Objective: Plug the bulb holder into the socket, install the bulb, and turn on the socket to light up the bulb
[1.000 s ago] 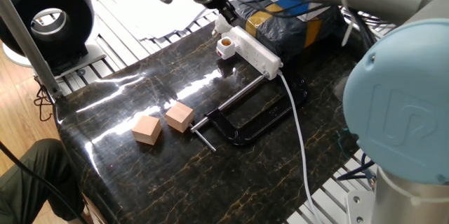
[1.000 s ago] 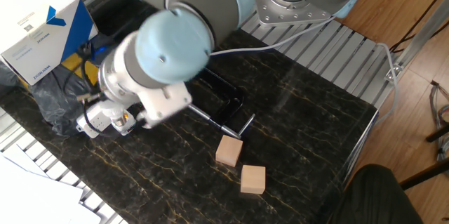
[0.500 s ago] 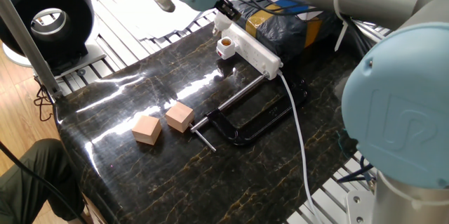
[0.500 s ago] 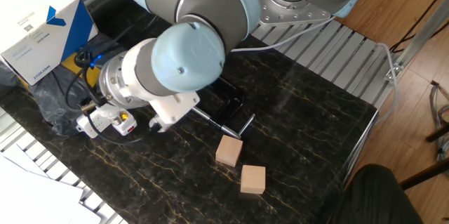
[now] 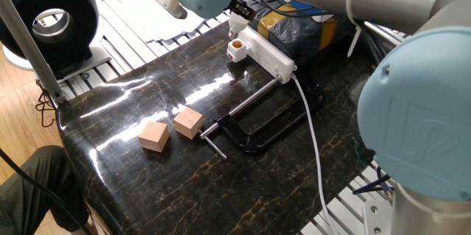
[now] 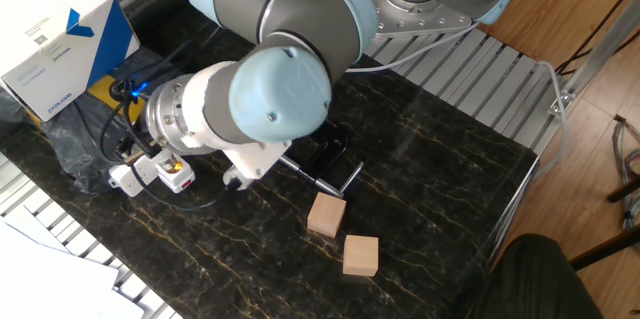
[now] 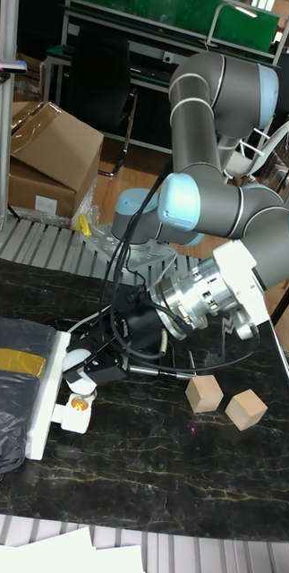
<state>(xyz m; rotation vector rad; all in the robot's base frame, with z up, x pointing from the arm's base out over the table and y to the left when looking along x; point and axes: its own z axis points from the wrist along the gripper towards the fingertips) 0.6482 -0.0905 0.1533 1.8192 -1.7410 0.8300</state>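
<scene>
The socket [image 5: 266,51] is a long white power strip lying at the back of the dark table, also seen as the socket [image 7: 42,396]. The bulb holder [image 5: 236,48] sits plugged in at its end, brass opening up; in the other fixed view the bulb holder [image 6: 176,173] shows its red mark. My gripper [image 7: 83,367] hangs just above the holder, shut on the white bulb [image 7: 74,362]. In one fixed view the bulb [image 5: 237,23] is right over the holder, a small gap apart. The big wrist hides the fingers in the other fixed view.
Two tan wooden cubes [image 5: 154,135] [image 5: 188,123] lie at the front left. A black clamp [image 5: 257,128] lies mid-table beside the white cable [image 5: 313,132]. A black bag [image 5: 302,29] sits behind the socket, and a white-and-blue box [image 6: 55,24] beyond it.
The arm's wrist has turned a little, leaving the bulb holder uncovered in the other fixed view. The bulb has stayed in the gripper above the holder.
</scene>
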